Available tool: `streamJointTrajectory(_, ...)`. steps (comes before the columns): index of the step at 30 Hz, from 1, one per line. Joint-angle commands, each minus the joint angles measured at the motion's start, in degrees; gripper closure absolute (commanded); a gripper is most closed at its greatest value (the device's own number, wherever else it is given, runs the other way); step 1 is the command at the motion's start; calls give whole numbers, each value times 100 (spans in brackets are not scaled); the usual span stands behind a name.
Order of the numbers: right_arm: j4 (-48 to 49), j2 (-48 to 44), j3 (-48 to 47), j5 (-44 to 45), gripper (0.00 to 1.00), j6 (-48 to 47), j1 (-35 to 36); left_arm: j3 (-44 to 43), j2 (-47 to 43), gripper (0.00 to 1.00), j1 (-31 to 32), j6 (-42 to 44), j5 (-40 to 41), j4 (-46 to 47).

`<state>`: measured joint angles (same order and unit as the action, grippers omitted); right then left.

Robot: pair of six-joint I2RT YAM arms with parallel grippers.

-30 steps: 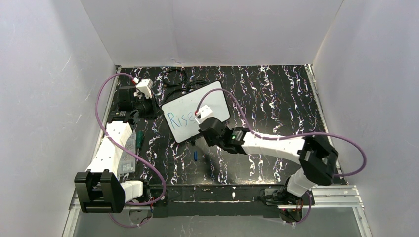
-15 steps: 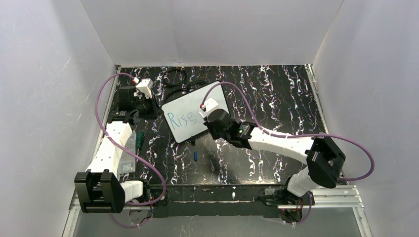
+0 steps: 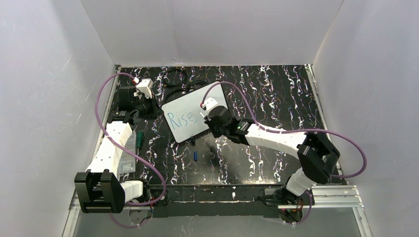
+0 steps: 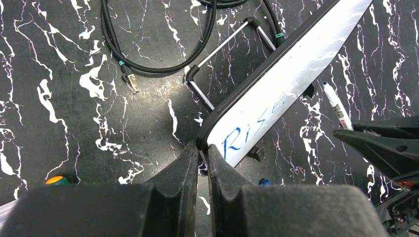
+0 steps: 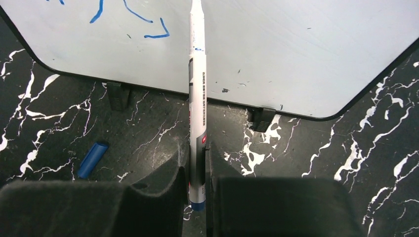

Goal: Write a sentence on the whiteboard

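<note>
The whiteboard point(image 3: 190, 106) stands tilted on small black feet point(image 5: 263, 118) in the middle of the table. Blue lettering reading "Rise" point(image 3: 176, 119) runs across its left half; in the left wrist view the sentence point(image 4: 257, 121) reads the same. My left gripper point(image 4: 201, 152) is shut on the whiteboard's point(image 4: 296, 74) upper left corner. My right gripper point(image 5: 197, 154) is shut on a white marker point(image 5: 197, 98) that points up onto the whiteboard point(image 5: 296, 49), just right of the last blue stroke point(image 5: 154, 35). The marker's tip runs off the frame's top, so contact cannot be told.
A blue marker cap point(image 3: 196, 156) lies on the black marbled table in front of the board. Black cables point(image 3: 180, 79) and the board's wire stand point(image 4: 222, 54) lie behind it. A green-handled tool point(image 3: 140, 139) and a pale packet point(image 3: 128, 153) sit beside the left arm.
The right wrist has turned and its forearm has swung toward the back of the table, with the marker staying by the end of "Rise". The left arm and the board have not moved.
</note>
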<state>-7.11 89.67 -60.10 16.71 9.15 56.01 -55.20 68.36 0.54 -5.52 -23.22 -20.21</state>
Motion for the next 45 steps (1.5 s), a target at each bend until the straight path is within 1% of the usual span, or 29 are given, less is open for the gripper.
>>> streamJointTrajectory(1, 148, 167, -279, -52, 99, -41, 7, 9, -154, 100, -15, 105, 3, -54)
streamJointTrajectory(12, -187, 528, -573, 259, 99, 198, -36, 1, -160, 100, -13, 93, -24, -45)
streamJointTrajectory(20, -289, 734, -713, 166, 99, 210, -37, -8, -174, 100, -14, 90, -22, -45)
streamJointTrajectory(33, -428, 758, -545, -141, 99, 271, 5, -8, -181, 100, -16, 86, -33, -44)
streamJointTrajectory(45, -701, 829, -561, 189, 99, 470, 0, -8, -199, 100, -11, 86, -33, -44)
